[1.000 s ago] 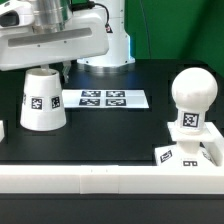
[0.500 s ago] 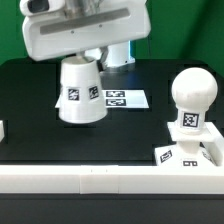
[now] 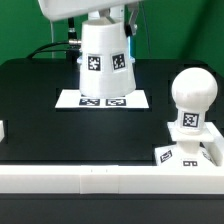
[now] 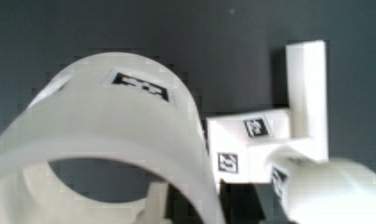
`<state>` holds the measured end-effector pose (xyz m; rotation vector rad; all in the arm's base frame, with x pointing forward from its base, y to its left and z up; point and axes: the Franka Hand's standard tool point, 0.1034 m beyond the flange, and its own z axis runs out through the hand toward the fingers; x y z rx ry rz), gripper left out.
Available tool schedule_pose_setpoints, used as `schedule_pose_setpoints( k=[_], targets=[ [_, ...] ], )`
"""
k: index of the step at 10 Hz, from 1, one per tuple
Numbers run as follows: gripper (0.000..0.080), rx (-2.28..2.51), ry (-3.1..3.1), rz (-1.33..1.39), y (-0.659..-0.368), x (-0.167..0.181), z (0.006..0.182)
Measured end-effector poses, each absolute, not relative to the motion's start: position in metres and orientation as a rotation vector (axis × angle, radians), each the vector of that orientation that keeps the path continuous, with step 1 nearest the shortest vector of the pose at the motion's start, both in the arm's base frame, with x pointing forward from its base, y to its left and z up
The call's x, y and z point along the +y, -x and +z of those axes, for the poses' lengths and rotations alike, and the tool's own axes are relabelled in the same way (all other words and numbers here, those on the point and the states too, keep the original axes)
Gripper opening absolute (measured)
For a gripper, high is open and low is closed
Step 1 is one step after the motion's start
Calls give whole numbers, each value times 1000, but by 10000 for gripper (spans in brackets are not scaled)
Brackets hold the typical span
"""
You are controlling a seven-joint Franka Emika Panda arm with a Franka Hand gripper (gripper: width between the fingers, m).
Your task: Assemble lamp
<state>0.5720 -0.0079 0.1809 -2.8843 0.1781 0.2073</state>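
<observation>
In the exterior view's center, your claw, cut off by the frame's top edge, grips the shade (image 3: 105,60), lifted clear above the marker board (image 3: 103,100). To the right, the bulb (image 3: 191,100) stands upright in the base (image 3: 192,156) on the tabletop (image 3: 40,110), likely awaiting the shade.

White shade (image 3: 105,60) raised upright; bulb (image 3: 191,100) stands on base (image 3: 178,157).

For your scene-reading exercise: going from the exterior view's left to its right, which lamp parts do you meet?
Lamp shade, held up above the marker board → rounded bulb, standing on the flat square base at the exterior view's right.
</observation>
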Motion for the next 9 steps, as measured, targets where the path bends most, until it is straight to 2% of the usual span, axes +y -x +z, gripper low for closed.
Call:
schedule_pose_setpoints(
  k=[3,5,9],
  targets=[
    [44,180,2884,216,-570,-8,178],
    [44,200,2880,212,-572,-3,183],
    [44,313,2857,212,-599,43,221]
  ],
)
